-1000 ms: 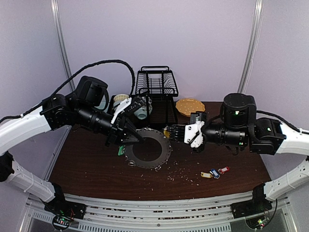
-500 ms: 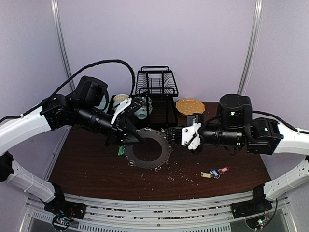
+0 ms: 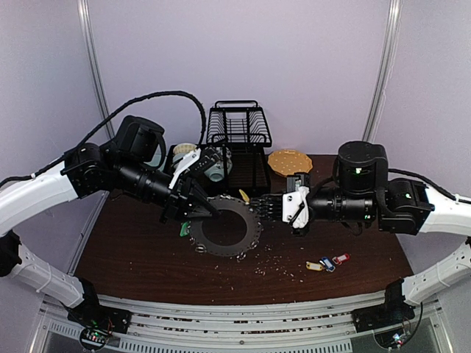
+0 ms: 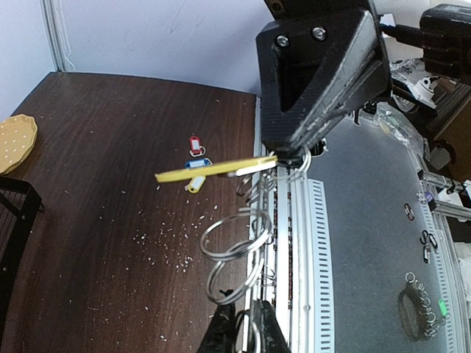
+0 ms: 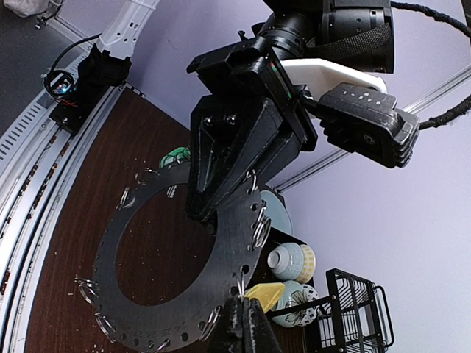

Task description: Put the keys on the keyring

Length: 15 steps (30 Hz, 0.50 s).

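The keyring (image 3: 224, 234), a dark flat ring with small split rings round its rim, is held tilted above the table. My left gripper (image 3: 212, 211) is shut on its upper left edge; in the left wrist view the disc stands edge-on between my left gripper's fingers (image 4: 221, 334). My right gripper (image 3: 255, 200) is shut on a key with a yellow tag (image 5: 266, 293), pressed against a split ring at the keyring's (image 5: 169, 257) rim. A green tag (image 3: 182, 229) hangs at the ring's left side. Three more keys (image 3: 326, 263) with yellow, blue and red tags lie at the right.
A black dish rack (image 3: 239, 140) stands at the back, with bowls (image 3: 213, 168) to its left and an orange scalloped plate (image 3: 289, 162) to its right. Crumbs (image 3: 276, 261) are scattered on the dark table. A white rail (image 3: 235, 323) runs along the near edge.
My right gripper has shifted slightly at the keyring's upper right rim, and the yellow tag now sticks up above that rim. The left arm and the keyring have held still.
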Available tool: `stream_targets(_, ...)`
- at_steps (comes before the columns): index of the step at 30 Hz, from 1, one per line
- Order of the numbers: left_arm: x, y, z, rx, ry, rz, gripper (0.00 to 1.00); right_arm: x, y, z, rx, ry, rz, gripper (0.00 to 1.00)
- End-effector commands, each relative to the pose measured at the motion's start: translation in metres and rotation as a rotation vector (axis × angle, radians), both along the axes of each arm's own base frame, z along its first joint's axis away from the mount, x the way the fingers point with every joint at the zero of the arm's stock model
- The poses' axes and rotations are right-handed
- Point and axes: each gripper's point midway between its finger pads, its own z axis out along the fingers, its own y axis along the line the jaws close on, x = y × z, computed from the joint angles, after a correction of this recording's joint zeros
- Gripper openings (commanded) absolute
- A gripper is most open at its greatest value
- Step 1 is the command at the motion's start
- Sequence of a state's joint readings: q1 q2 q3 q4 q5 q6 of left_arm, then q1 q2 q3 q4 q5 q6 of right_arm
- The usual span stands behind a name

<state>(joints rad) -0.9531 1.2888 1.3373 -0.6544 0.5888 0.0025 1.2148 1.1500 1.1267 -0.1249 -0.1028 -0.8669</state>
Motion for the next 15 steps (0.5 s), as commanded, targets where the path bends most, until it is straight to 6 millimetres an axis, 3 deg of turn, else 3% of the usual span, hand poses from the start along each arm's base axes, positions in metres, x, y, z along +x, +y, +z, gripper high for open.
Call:
stream_targets(1,-0.003,-0.004,0.028,-0.081,-0.05,-0.03,0.0,-0.005,-0.003,0.014,0.033,0.001,0.021,0.0)
stream_targets(8,-0.005,-0.004,0.028,-0.083,-0.051,-0.037,0.0,0.012,-0.007,0.011,0.022,-0.035,-0.072,0.0)
stream_targets(15,-0.004,-0.003,0.027,-0.081,-0.054,-0.035,0.0,0.013,-0.007,0.007,0.004,-0.04,-0.068,0.0)
